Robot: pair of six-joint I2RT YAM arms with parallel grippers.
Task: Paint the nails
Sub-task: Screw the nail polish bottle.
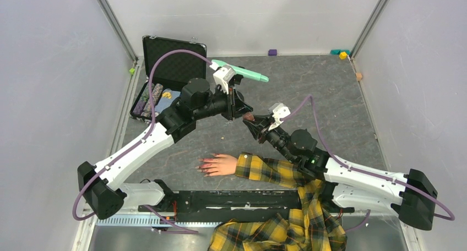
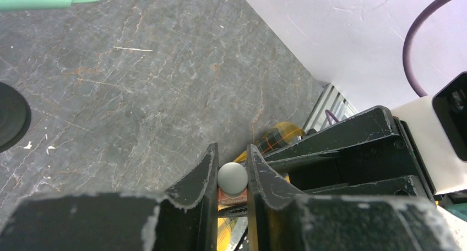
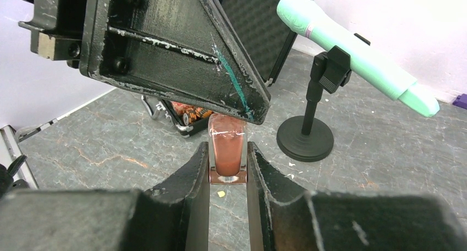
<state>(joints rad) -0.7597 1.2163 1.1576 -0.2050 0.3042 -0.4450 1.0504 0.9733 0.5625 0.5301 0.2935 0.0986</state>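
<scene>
Presently, the right hand [image 3: 228,157] pinches the brownish polish bottle [image 3: 227,143]; the left hand [image 2: 232,160] pinches its white cap [image 2: 232,177]. The nails [image 1: 202,166] tip a mannequin hand [image 1: 221,164] lying on the tabletop [image 1: 330,91], well apart.

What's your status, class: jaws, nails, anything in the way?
Left gripper jaws shut on cap. Right gripper jaws shut on bottle. Nails lie apart, nothing covering them.
</scene>
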